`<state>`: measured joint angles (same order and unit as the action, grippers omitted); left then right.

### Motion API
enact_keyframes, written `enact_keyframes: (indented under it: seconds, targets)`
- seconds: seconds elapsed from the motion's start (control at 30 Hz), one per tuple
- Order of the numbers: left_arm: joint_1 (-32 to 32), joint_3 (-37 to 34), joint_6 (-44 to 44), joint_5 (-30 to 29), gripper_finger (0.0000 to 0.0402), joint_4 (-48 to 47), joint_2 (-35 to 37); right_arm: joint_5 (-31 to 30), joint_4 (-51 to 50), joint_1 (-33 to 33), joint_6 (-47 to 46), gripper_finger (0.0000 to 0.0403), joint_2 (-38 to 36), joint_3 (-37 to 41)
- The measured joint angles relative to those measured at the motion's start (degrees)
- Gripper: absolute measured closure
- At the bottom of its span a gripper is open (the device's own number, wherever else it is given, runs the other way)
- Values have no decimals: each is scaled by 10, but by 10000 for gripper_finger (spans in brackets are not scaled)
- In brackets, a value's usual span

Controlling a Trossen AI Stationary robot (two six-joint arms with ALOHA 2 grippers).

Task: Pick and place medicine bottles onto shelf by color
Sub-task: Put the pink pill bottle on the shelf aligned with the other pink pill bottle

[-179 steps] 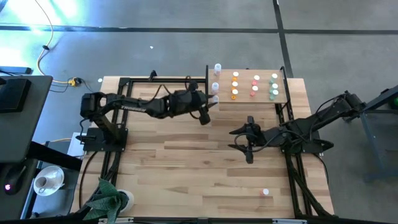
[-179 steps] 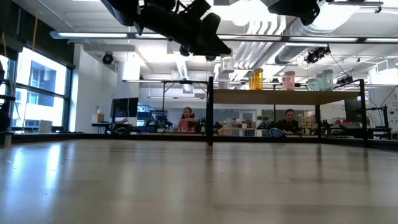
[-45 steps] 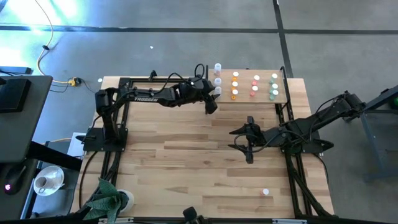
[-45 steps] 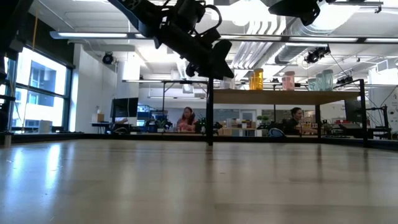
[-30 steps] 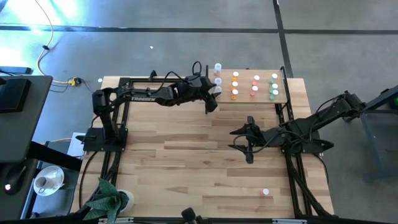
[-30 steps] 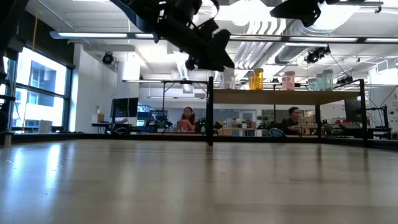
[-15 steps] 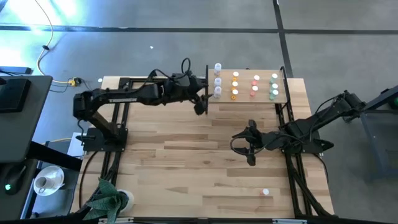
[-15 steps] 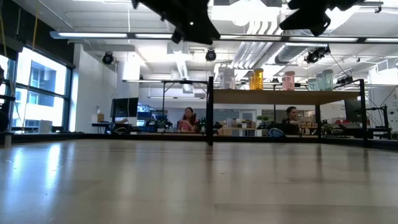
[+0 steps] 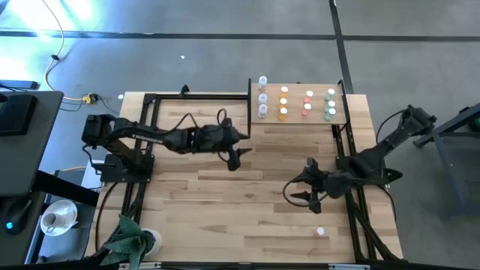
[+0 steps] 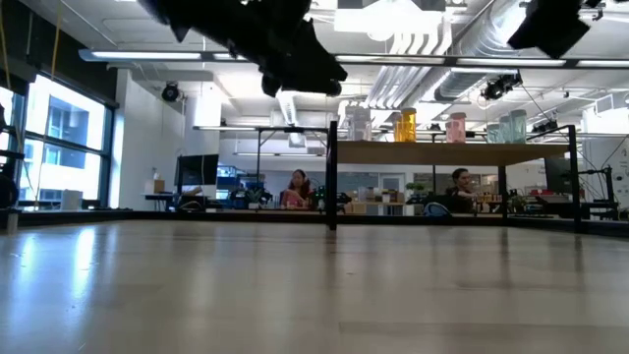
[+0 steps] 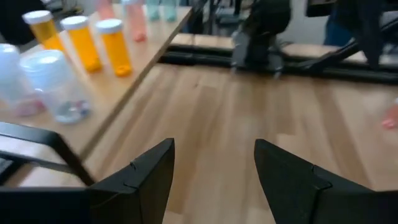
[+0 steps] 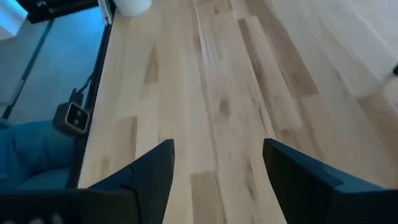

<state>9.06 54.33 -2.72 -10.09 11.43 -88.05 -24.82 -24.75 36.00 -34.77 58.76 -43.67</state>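
Observation:
The pale shelf (image 9: 304, 105) stands at the table's far right, raised on black posts. On it stand four rows of bottles: clear-white (image 9: 262, 97), orange (image 9: 284, 102), pink-red (image 9: 307, 104) and green (image 9: 331, 103). In the left wrist view the orange bottles (image 11: 84, 43) and a clear bottle (image 11: 53, 81) show on the shelf (image 11: 134, 50). One pink bottle (image 9: 320, 232) stands on the tabletop at the near right. My left gripper (image 9: 234, 157) (image 11: 214, 146) is open and empty, near and left of the shelf. My right gripper (image 9: 298, 193) (image 12: 219, 144) is open and empty above the table's middle right.
Black frame rails (image 9: 146, 142) run along the table's left and right (image 9: 352, 195) sides. A green cloth (image 9: 129, 238) and a white roll lie at the near left corner. Bare plank tabletop (image 9: 225, 202) lies between the arms. People sit in the room beyond (image 10: 295, 187).
My left gripper has drawn back from the shelf's left end toward the table's near and left edges, and a third clear-white bottle now stands there in view. My right gripper has gone toward the near edge and a little right.

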Motion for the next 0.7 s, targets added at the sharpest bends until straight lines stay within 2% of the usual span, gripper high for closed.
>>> enact_keyframes:
  seconds: [0.13, 0.33, 0.53, 0.7]
  targets:
    - [-30, -47, -22, 4, 190, 89, 0, -16, -104, 25, -44, 167, 0, -56]
    - [-90, -70, -26, -14, 190, 115, 0, -21, -241, 62, -139, 167, 0, -135]
    - [-125, -70, -10, -38, 190, 121, 0, -15, -292, 125, -285, 167, 10, -117]
    - [-128, -70, 3, -58, 190, 128, 0, 10, -299, 171, -385, 167, 56, -109]
